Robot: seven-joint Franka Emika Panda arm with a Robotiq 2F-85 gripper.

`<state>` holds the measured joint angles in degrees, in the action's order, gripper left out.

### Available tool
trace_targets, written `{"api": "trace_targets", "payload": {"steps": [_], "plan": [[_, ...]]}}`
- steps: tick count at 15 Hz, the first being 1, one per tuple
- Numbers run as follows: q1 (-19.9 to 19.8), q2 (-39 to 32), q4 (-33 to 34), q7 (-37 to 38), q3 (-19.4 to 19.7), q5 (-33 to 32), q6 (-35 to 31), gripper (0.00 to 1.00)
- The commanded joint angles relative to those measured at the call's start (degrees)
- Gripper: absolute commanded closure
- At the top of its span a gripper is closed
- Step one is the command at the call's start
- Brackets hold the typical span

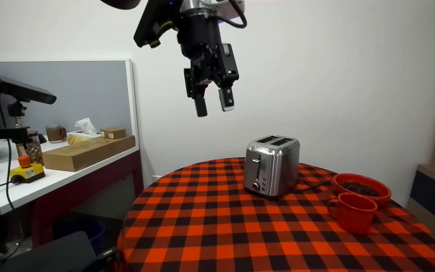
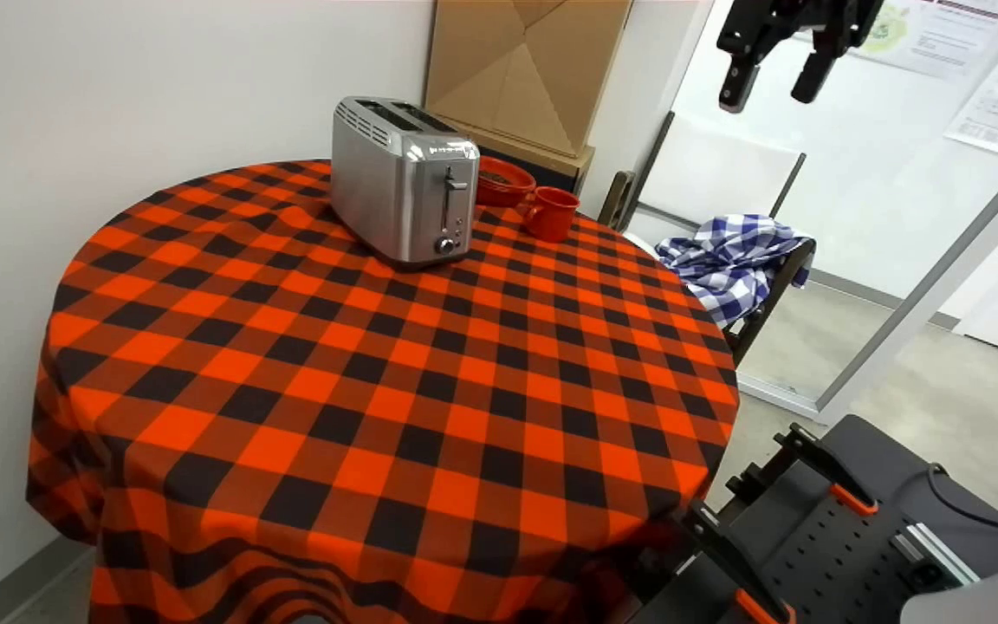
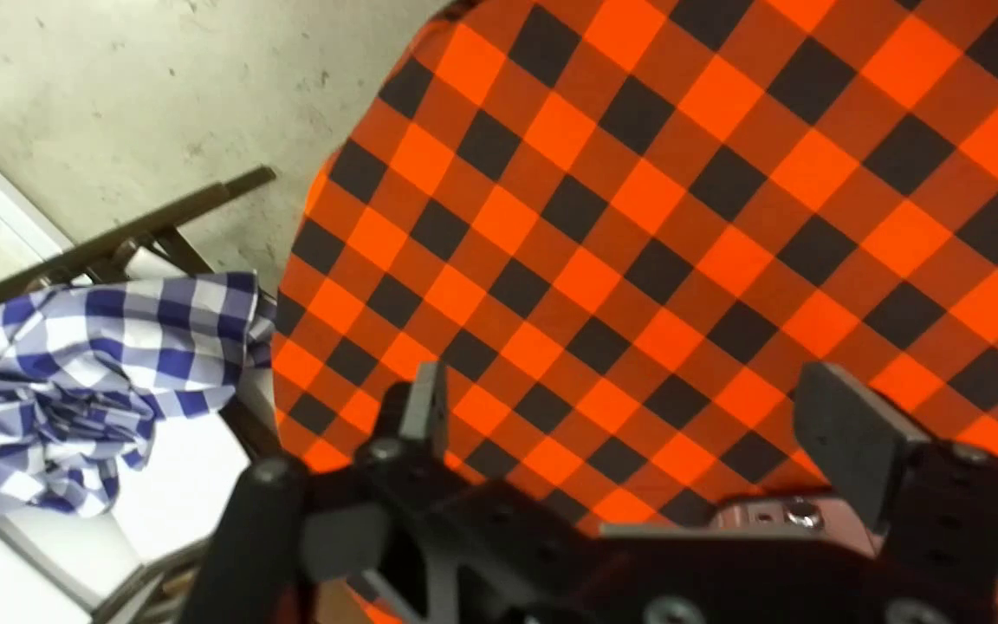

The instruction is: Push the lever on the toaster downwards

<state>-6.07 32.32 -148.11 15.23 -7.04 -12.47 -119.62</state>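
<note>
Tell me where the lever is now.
In an exterior view, the lever sits just right of centre, near the top of its slot on the toaster, above the knob.

1. The silver toaster (image 1: 283, 170) is shiny, with two long slots (image 1: 281, 141) on top.
2. It stands upright on the red and black checked tablecloth (image 1: 202, 211).
3. Its small silver lever (image 1: 256, 160) is up, near the top of a groove (image 1: 258, 174) in the narrow end.
</note>
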Motion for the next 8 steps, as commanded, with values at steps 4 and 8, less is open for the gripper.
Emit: {"api": "trace_targets", "payload": {"steps": [4, 8], "plan": [[3.7, -7.8, 6.8, -10.7, 3.8, 0.4, -17.2, 0.00], [5.3, -15.2, 10.9, -14.9, 3.5, 0.7, -23.0, 0.27]]}}
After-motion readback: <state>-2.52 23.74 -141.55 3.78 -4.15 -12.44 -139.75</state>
